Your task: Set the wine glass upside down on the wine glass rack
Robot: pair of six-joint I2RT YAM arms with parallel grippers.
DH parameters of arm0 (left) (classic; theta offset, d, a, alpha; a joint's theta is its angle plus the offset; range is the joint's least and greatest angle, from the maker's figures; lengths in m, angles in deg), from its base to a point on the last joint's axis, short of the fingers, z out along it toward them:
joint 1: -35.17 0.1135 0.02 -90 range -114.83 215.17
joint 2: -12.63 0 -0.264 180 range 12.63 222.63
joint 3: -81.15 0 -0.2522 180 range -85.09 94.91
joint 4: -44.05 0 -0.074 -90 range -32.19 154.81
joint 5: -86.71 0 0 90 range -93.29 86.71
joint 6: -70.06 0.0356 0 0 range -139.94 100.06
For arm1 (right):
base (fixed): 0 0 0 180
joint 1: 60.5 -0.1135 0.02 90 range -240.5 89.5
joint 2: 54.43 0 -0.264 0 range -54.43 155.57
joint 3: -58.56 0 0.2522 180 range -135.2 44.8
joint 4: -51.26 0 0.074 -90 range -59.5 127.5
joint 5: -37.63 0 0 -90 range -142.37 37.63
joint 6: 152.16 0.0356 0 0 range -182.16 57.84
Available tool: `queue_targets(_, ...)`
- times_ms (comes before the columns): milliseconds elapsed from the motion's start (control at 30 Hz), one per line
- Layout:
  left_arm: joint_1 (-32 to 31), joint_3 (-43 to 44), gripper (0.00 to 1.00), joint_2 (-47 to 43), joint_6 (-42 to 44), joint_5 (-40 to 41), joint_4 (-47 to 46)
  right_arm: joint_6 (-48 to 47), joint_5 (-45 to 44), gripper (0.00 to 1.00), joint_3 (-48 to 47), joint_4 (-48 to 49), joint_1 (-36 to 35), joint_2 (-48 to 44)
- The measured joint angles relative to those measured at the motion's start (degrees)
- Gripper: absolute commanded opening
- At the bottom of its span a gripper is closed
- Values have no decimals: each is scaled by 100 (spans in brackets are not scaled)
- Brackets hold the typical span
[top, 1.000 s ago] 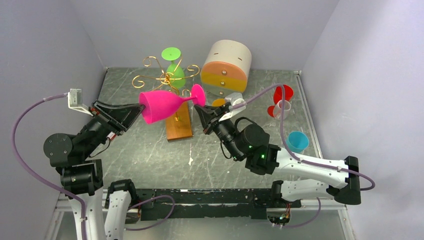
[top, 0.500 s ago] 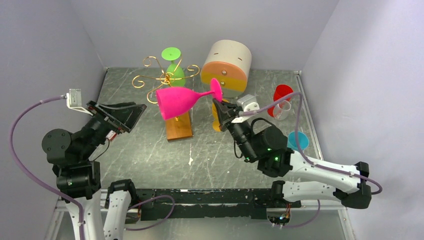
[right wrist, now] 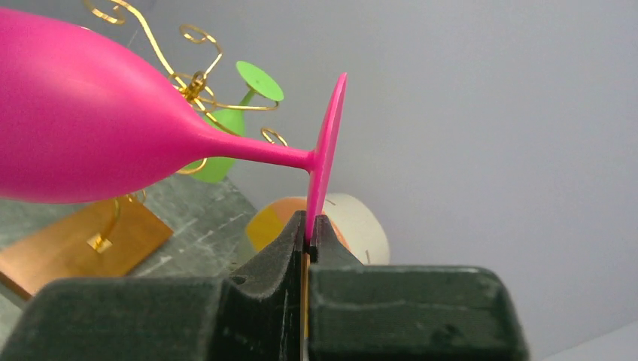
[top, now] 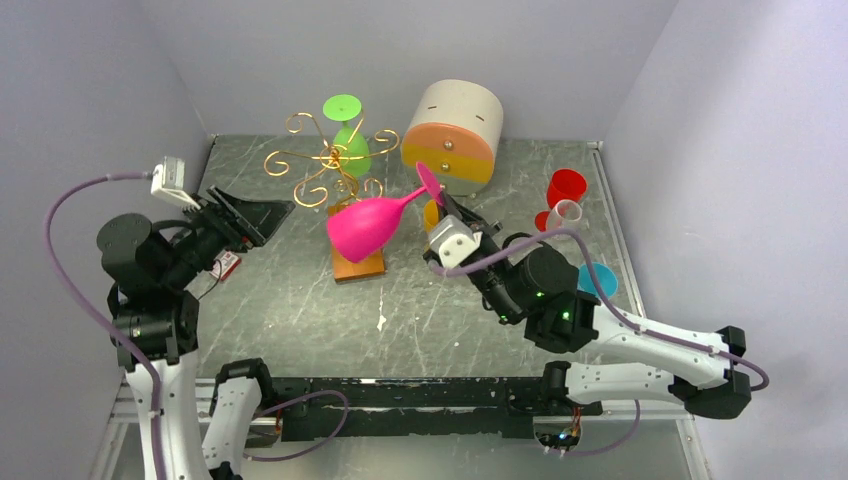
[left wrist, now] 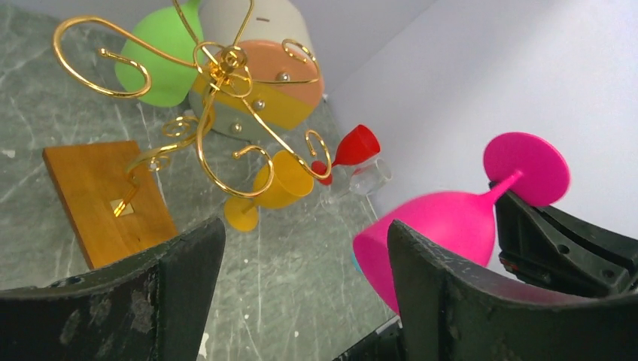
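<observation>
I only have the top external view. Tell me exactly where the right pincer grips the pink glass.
Observer: The right pincer clamps the edge of the pink wine glass's foot disc, not the stem.
Operator: Report the left pincer.
Observer: The left pincer is open and empty, pointed toward the glass's bowl.
Operator: Name what my view hides near the right pincer.
Observer: A yellow glass lies on its side on the table, beyond the wine glass rack's curls.
</observation>
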Motion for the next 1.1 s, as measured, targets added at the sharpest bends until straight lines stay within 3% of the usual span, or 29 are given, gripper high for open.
queue_targets(267,0,26,77,378,-131,-1158,15,-1480,1655,0,210,-1200,2,-590)
queue_targets(467,-9,-103,74,313,-339,-1928,-13,-2188,2369,0,413,-1513,-7,-326)
queue_targets(733,-55,-566,66,107,-844,-2529,-361,-2802,2492,0,627,-1375,-151,59)
queue_targets(1100,-339,-999,66,120,-1285,-2879,-739,-3093,2503,0,627,-800,-409,540)
